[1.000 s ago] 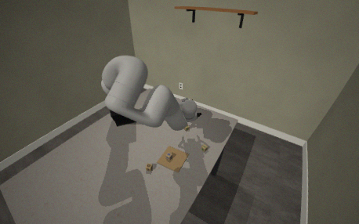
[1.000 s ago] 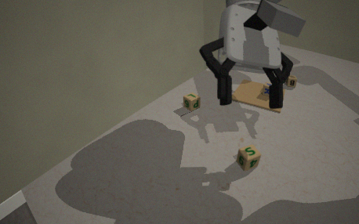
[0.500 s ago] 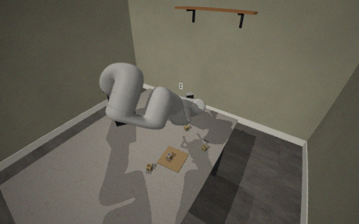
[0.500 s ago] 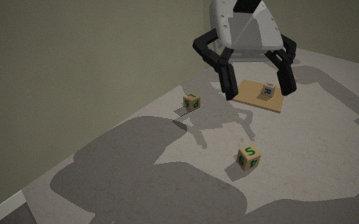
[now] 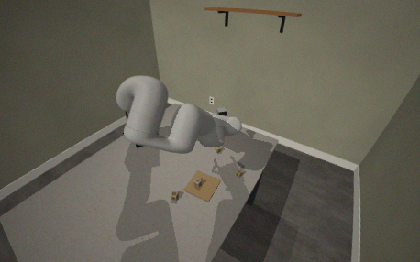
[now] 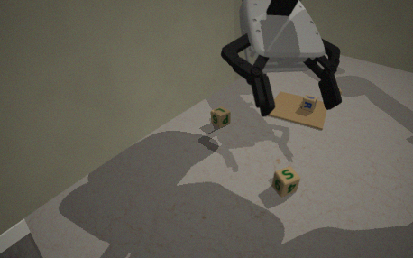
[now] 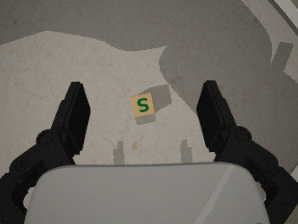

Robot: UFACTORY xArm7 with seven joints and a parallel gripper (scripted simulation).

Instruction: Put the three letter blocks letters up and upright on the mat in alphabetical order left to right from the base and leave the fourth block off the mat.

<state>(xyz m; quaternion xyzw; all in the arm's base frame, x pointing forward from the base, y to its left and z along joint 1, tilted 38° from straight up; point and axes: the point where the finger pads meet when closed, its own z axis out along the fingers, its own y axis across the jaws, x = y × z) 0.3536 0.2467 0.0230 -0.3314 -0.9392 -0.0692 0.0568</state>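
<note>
My gripper [image 6: 299, 107] [image 7: 143, 94] is open and empty, above the table. In the wrist view a block with a green S on top [image 5: 218, 149] [image 6: 287, 181] [image 7: 143, 105] lies between the fingers' outlines, well below them. The tan mat [image 5: 209, 191] [image 6: 289, 103] lies flat. A block with blue marks [image 5: 197, 182] [image 6: 308, 104] sits on it, an R on one side; its top is too slanted to read. A block with green marks [image 5: 239, 173] [image 6: 221, 117] lies off the mat, its top mark perhaps an L. Another block [image 5: 174, 195] [image 6: 340, 91] lies off the mat's other side, mostly hidden behind a finger in the exterior view.
The pale table [image 5: 92, 183] [image 6: 365, 180] carries broad arm shadows. Its edge runs near the green-marked block. The arm [image 5: 185, 130] spans above the table and hides much of the gripper in the top view. A wooden shelf [image 5: 252, 12] is high on the wall.
</note>
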